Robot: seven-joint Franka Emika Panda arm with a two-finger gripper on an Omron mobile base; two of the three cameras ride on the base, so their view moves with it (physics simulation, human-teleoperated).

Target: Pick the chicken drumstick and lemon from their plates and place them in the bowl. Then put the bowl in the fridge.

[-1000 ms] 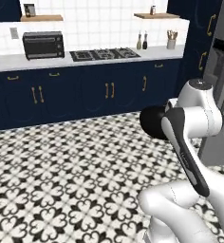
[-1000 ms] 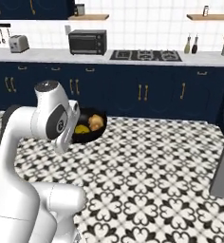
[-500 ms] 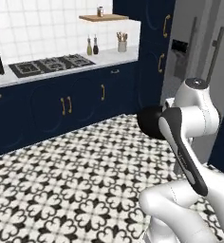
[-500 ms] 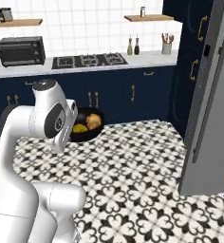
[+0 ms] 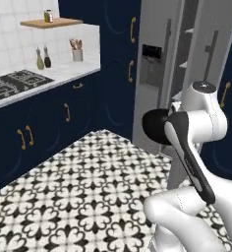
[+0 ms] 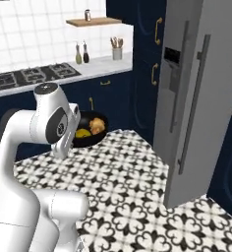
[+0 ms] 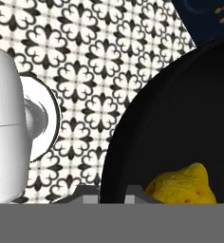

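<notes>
Gripper [image 7: 106,193] closed on the rim of the bowl [image 7: 180,118], its two dark tips at the bottom centre of the hand view, one on either side of the rim. Bowl is glossy black, held above the patterned floor [image 7: 85,57]. Lemon [image 7: 182,185] lies inside it, at the lower right of the hand view. In the right base view, bowl [image 6: 91,134] sits at centre left, just beside the arm, with lemon [image 6: 82,133] and drumstick [image 6: 97,126] side by side in it. Fridge [image 6: 196,98], grey with a black dispenser panel, stands at the right of that view, well apart from the bowl; its door stands ajar in the left base view [image 5: 159,74].
</notes>
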